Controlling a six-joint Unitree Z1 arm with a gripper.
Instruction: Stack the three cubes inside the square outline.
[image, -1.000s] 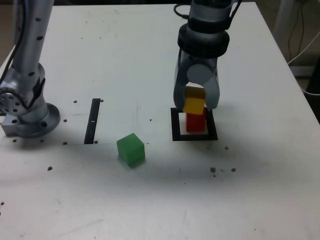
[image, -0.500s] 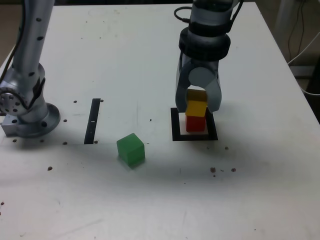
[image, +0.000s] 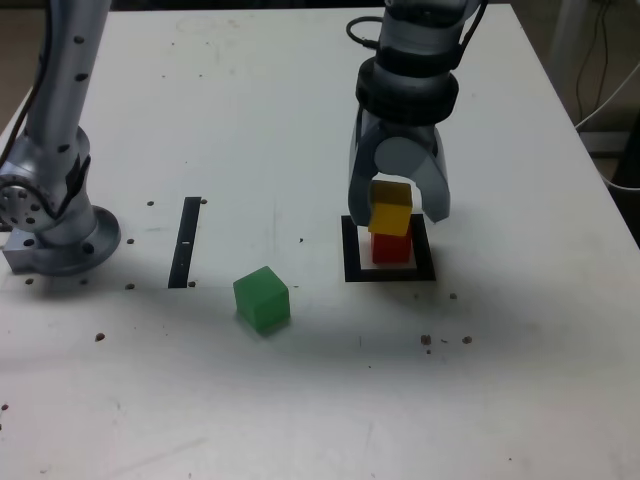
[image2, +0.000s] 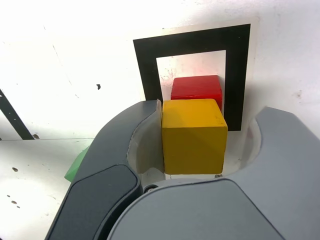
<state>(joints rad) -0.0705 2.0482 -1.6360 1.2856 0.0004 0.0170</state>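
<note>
The yellow cube (image: 391, 210) (image2: 194, 135) rests on the red cube (image: 391, 248) (image2: 196, 89), which stands inside the square outline (image: 352, 255) (image2: 147, 65). My gripper (image: 397, 213) (image2: 207, 117) hangs straight over this stack, open, with its fingers on either side of the yellow cube. In the wrist view one finger lies against the cube's side and a gap shows at the other. The green cube (image: 262, 298) (image2: 75, 167) sits alone on the table, toward the exterior view's left of the outline and nearer the camera.
A narrow black strip (image: 186, 240) (image2: 12, 117) lies on the white table at the exterior view's left of the green cube. The arm's base (image: 55, 220) stands at the far left. Small dark specks dot the table. Cables (image: 600, 100) hang past the right edge.
The yellow cube came down onto the red cube, and the jaws have spread apart from it.
</note>
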